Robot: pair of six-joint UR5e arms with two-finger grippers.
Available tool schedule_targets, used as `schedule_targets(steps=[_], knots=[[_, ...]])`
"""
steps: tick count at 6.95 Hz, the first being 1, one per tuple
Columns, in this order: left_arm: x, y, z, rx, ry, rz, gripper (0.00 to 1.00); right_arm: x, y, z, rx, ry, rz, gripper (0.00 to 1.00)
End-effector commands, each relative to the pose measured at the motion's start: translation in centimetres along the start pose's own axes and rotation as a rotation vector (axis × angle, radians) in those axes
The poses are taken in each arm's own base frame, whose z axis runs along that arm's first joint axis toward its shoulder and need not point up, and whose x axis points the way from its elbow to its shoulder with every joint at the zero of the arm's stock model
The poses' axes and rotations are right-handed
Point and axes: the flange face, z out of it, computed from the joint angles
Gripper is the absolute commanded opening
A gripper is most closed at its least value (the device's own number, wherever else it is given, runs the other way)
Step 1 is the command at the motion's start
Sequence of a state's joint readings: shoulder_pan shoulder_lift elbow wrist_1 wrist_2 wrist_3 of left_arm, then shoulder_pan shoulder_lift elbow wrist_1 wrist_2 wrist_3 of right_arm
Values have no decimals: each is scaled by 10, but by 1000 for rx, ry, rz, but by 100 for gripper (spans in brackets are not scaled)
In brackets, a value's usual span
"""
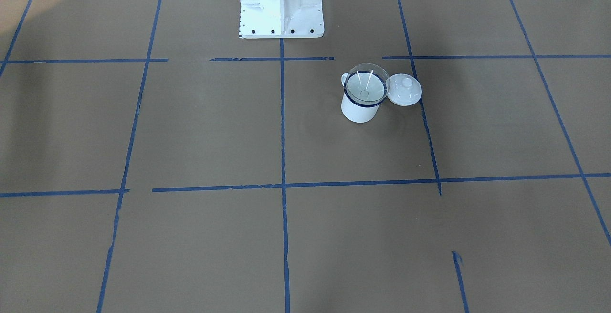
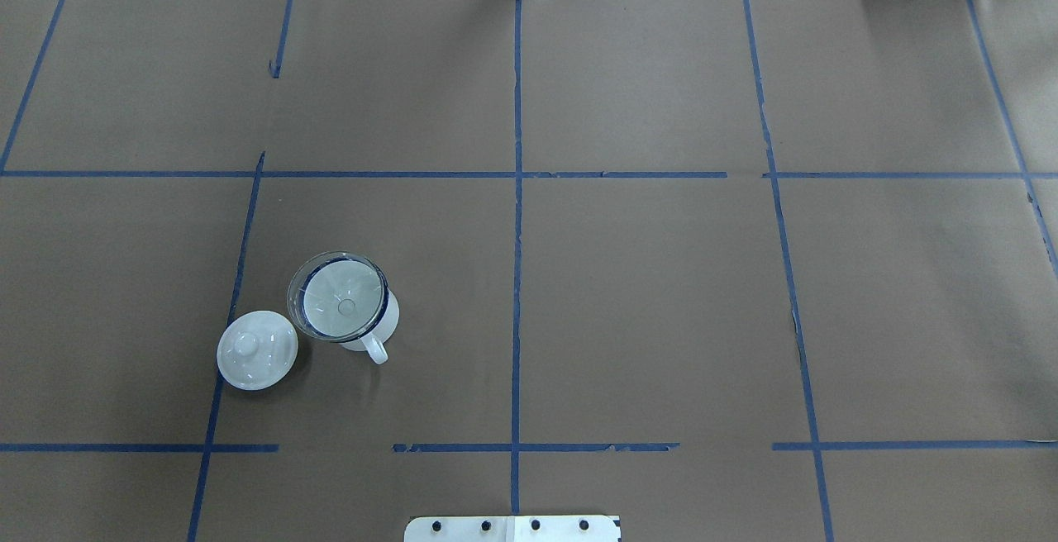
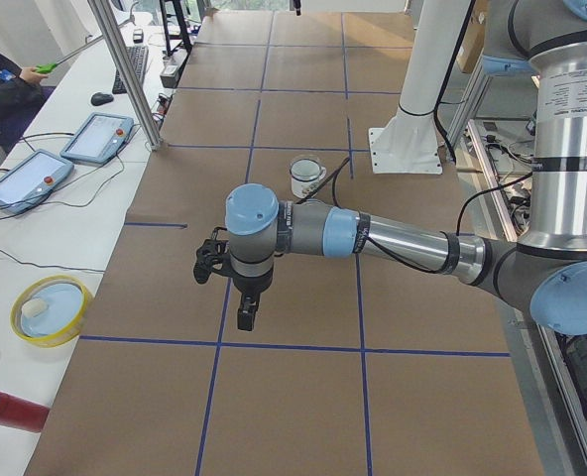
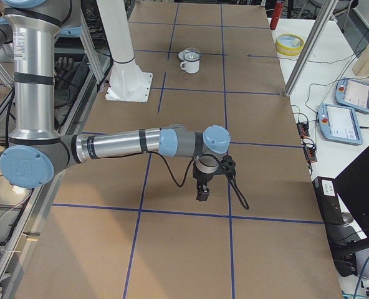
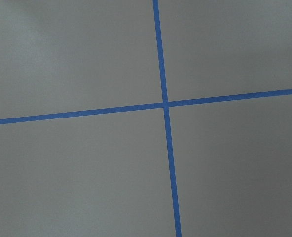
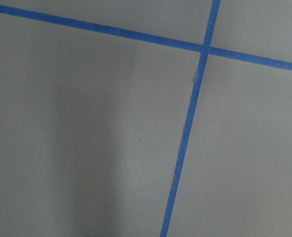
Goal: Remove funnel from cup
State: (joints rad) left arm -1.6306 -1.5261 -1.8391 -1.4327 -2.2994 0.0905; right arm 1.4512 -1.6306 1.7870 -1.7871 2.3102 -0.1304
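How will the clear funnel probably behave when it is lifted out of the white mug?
The funnel looks like thin clear plastic, so probably light and stiff. Its glossy cone may slip in a grip. It rests in the mouth of the cup, so it should lift free, though a sideways pull could tip the cup.

Funnel [image 2: 339, 298] sits in cup [image 2: 388, 316], bowl resting on the rim. Cup stands upright on table [image 2: 661, 294], in the robot's left half, forward of robot base [image 2: 512, 528], handle turned toward the base. Lid [image 2: 257, 350] lies flat just beside cup, on its outer left side.
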Motion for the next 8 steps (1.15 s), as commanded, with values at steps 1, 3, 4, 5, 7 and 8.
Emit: schedule_targets(steps=[1,3,4,5,7,8], knots=[[1,0,3,-6,0,3,100,0,0,1,-1,0,1,100],[0,0,6,-15,-4,-9,100,0,0,1,-1,0,1,100],[8,-5,-4,10,0,7,100,0,0,0,0,0,0,100],[31,-24,-31,81,-12,71,100,0,0,1,-1,0,1,100],[48,-66,-55,178,-10,92,100,0,0,1,-1,0,1,100],[48,-64,-56,191,-4,83,100,0,0,1,-1,0,1,100]])
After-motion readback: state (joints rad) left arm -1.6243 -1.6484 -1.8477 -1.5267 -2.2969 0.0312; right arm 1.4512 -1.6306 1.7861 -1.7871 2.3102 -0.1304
